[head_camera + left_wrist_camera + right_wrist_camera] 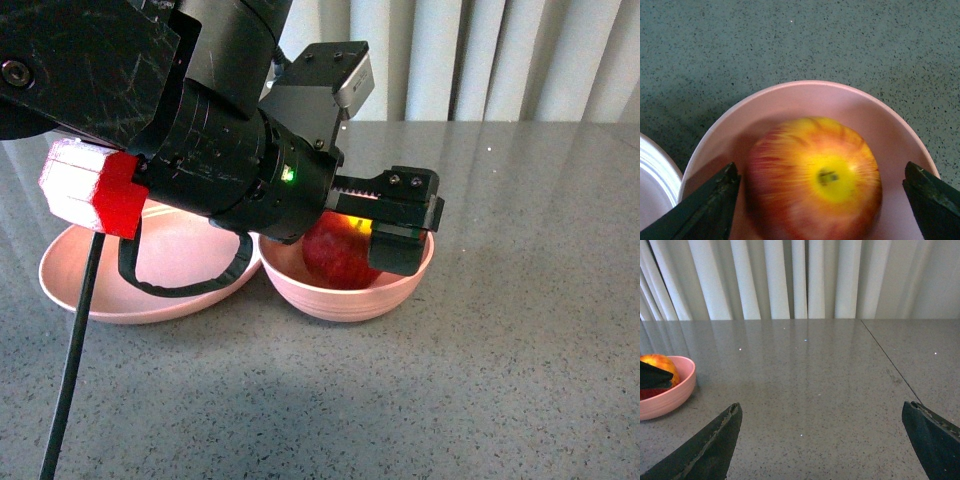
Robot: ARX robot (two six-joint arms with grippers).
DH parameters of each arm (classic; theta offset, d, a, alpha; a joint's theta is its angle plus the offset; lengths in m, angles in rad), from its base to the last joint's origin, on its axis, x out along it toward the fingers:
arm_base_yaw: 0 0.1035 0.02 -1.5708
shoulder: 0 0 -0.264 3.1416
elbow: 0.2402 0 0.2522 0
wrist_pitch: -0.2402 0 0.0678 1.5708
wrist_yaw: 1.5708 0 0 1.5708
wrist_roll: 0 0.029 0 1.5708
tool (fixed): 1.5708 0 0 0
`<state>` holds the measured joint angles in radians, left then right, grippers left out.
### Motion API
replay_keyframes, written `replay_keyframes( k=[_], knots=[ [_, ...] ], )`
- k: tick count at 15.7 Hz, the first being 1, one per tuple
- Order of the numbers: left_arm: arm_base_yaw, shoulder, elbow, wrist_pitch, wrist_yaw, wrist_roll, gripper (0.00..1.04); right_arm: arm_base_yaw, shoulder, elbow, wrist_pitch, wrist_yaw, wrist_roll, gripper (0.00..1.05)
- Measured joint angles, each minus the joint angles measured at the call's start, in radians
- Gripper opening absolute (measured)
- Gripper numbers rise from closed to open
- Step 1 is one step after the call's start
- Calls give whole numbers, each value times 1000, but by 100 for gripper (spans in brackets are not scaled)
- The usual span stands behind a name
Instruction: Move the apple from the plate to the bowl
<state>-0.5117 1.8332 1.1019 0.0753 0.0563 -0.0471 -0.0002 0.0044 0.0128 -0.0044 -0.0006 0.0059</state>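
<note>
The red, streaky apple (pixel 338 258) sits inside the deep pink bowl (pixel 350 298), its yellow stem dip (pixel 829 177) facing the left wrist camera. My left gripper (pixel 345 236) hangs over the bowl, open, with one finger (pixel 710 205) on each side of the apple (pixel 815 185). The shallow pink plate (pixel 150 285) stands left of the bowl, touching or nearly touching it, with nothing visible on it. My right gripper (pixel 822 440) is open over bare table, well to the side of the bowl (pixel 667 395), and is not in the front view.
The grey speckled table (pixel 520 330) stretches to the right and front of the bowl. A seam (pixel 885 357) runs across the tabletop. White curtains (pixel 800 280) hang behind the far edge. A black cable (pixel 75 360) hangs from the left arm.
</note>
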Motion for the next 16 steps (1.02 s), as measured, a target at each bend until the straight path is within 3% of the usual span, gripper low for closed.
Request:
replay_keyframes(
  k=[6,11,16],
  knots=[
    [7,-16,2,4,0,2,98,0,0,0,0,0,0,98],
    [19,-187,1,39,0,2,98,0,0,0,0,0,0,98],
    [122,-432,-87,82,-40,2,98,0,0,0,0,0,0,98]
  ],
)
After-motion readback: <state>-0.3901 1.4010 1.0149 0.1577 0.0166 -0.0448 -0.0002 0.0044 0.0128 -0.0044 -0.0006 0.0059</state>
